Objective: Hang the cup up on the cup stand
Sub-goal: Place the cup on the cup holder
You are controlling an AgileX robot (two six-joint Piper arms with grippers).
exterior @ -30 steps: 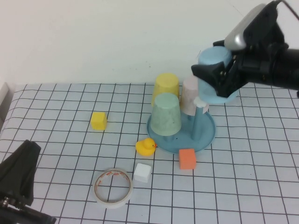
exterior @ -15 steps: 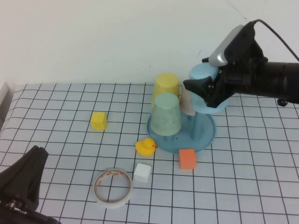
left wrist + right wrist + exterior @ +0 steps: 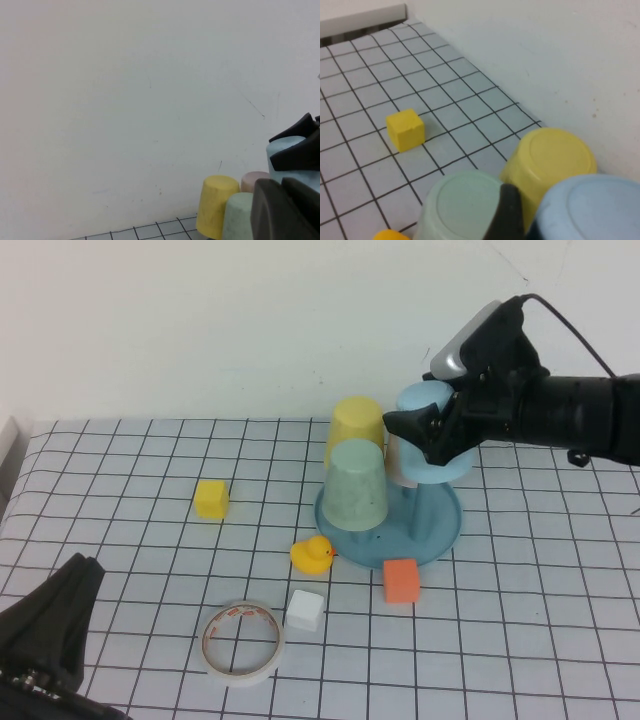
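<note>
The sky-blue cup (image 3: 420, 400) is upside down and slightly tilted, with my right gripper (image 3: 436, 436) holding its sides. Its rim sits over the top of a blue peg (image 3: 418, 508) at the front right of the teal cup stand (image 3: 443, 530). The peg's cap is hidden inside the cup. In the right wrist view the cup's base (image 3: 592, 210) fills the corner beside one dark finger (image 3: 509, 215). My left gripper (image 3: 48, 635) rests at the near left edge, far from the stand. Its fingers (image 3: 270, 210) are pressed together with nothing between them.
A pale green cup (image 3: 355, 485), a yellow cup (image 3: 355, 423) and a pale pink cup (image 3: 400, 458) hang on the stand. A yellow cube (image 3: 211, 498), a rubber duck (image 3: 312, 555), a white cube (image 3: 304, 610), an orange cube (image 3: 400, 580) and a tape roll (image 3: 242, 641) lie on the checked cloth.
My right gripper has carried the blue cup down and to the left, onto the peg whose white cap showed a second ago. The left arm has barely shifted.
</note>
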